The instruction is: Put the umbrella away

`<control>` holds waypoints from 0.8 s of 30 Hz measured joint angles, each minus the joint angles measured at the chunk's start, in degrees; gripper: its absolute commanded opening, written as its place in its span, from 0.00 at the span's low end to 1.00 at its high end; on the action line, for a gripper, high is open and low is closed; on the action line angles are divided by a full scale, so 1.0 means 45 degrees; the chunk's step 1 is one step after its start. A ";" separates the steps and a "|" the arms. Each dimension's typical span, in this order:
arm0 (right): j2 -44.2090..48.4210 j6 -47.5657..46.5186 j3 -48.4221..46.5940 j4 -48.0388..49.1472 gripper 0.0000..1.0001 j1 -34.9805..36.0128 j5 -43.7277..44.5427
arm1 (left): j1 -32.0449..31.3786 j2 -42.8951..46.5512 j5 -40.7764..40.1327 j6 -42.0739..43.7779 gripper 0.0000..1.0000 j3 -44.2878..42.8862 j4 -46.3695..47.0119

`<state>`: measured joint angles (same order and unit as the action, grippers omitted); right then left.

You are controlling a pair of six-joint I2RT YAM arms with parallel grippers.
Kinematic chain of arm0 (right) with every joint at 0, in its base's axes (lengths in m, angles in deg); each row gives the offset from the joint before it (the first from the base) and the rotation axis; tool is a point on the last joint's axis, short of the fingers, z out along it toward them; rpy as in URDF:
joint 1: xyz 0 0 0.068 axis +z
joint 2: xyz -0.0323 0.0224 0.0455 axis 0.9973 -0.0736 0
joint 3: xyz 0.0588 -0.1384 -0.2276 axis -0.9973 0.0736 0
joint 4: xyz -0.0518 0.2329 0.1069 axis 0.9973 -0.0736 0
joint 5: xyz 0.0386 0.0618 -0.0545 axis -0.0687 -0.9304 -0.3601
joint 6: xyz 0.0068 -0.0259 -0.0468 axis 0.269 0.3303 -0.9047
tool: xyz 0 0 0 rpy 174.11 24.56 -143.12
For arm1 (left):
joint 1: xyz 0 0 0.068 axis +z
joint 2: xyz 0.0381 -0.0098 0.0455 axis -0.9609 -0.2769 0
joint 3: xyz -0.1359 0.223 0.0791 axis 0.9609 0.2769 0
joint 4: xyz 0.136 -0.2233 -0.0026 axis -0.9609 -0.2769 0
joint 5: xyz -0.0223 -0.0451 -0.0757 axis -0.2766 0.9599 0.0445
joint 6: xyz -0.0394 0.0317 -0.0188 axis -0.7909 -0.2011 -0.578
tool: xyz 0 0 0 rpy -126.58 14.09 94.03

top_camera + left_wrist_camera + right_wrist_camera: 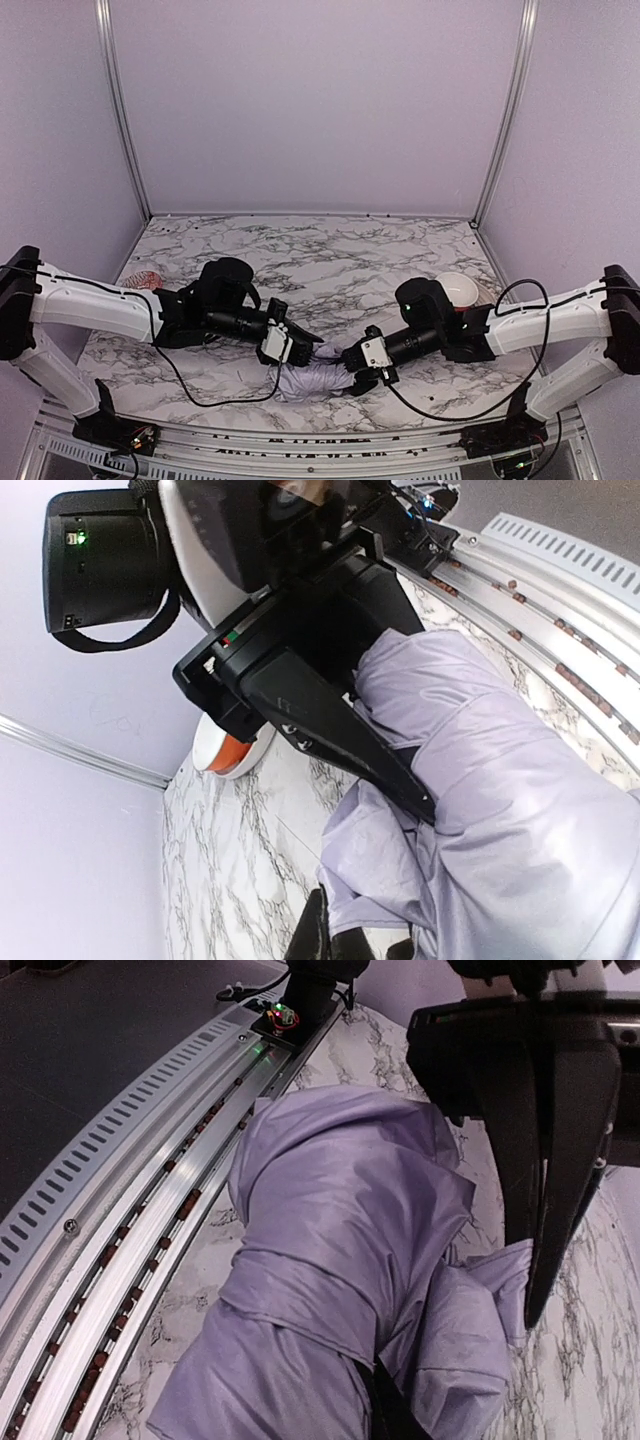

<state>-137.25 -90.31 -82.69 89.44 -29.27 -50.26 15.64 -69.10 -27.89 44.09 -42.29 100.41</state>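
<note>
The umbrella (310,382) is held up, folded as a pale lavender bundle, above the table's near edge, between both arms. In the right wrist view a fabric strap (320,1305) crosses the umbrella (330,1200). My left gripper (312,352) comes in from the left. In its wrist view the left gripper (340,928) is shut on a loose fold of the umbrella (500,810). My right gripper (350,372) comes in from the right. Only one dark finger (385,1405) shows, buried between folds, closed on the bundle. The shaft and handle are hidden.
An orange-and-white bowl (460,288) sits on the marble behind the right arm; it also shows as the bowl (228,752) in the left wrist view. A small pink-striped object (143,278) lies at the far left. The metal rail (150,1190) runs just beside the umbrella.
</note>
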 measured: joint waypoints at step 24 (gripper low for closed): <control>-0.4537 0.7344 -0.0719 0.1812 0.00 -0.1851 -0.1088 | -0.2545 -0.1744 -0.7524 0.0185 0.00 0.0627 0.0063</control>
<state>-157.67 -57.26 -85.93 97.59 -37.59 -55.16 4.19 -76.95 -61.74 44.92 -39.48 100.70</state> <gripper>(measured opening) 0.229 0.004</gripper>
